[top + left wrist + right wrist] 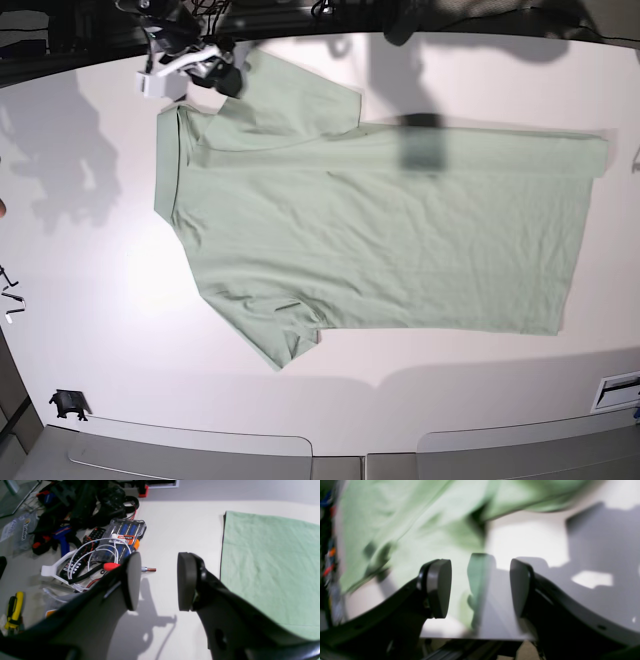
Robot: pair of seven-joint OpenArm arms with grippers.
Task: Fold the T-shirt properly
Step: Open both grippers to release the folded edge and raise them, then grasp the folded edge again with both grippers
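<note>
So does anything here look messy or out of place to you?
Mostly the clutter. In the left wrist view, a heap of tools, a white cable and a screwdriver case crowds the table beside the T-shirt. The shirt itself lies flat, with bare table between it and that heap.

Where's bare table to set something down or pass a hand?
Free: the white table beside the T-shirt collar, and the strip along its lower edge. In the left wrist view, the gap between shirt hem and tool clutter is bare. Crowded: that clutter pile.
</note>
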